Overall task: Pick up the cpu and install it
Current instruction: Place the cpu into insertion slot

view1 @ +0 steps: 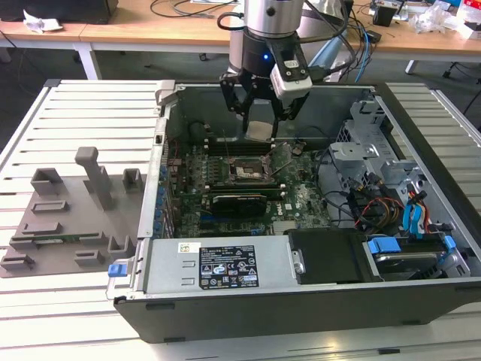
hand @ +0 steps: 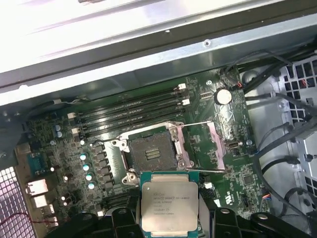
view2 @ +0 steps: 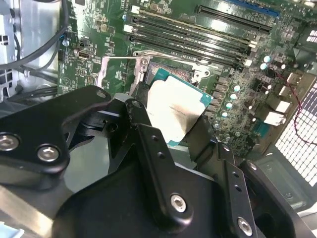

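Starting at the exterior view's left, the grey plastic tray with upright holders (view1: pixel 68 218) lies on the slatted white table (view1: pixel 75 105). In the open metal computer case (view1: pixel 169 259), the black 2-fingered end effector (view1: pixel 261 122) is clamped on the small square silvery-topped cpu (view1: pixel 261 130), held above the green motherboard (view1: pixel 304 201) near the black-framed square socket (view1: pixel 244 171), whose metal load plate (hand: pixel 218 144) stands open. A good seating, I judge, needs the chip level, square to the frame and lowered gently without sliding. Rightmost sits the grey drive cage (view1: pixel 368 143).
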You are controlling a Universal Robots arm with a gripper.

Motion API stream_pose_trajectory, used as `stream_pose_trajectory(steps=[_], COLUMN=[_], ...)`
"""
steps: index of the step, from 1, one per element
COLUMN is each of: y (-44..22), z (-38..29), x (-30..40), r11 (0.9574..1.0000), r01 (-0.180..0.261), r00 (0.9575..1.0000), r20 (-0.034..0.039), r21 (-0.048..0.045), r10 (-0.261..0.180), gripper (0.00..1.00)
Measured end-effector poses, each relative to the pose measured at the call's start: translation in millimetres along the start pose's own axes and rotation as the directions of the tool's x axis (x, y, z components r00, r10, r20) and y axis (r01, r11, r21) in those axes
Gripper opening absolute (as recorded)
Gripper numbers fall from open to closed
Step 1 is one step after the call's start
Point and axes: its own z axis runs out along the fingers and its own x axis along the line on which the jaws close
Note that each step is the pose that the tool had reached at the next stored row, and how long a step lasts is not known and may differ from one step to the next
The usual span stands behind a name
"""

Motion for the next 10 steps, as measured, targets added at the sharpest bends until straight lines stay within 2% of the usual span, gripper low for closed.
stream_pose_trajectory(steps=[3,8,10], y=[0.0,0.0,0.0], z=[0.0,0.1,0.1], x=[0.0,0.0,0.0], r11=[0.9987,0.9926,0.9906], r01=[-0.051,-0.121,-0.137], r00=[0.9987,0.9926,0.9906], r20=[-0.0018,-0.0042,-0.0047], r21=[0.0018,0.0042,0.0047], r10=[0.051,0.121,0.137], gripper=[0.55,0.55,0.55])
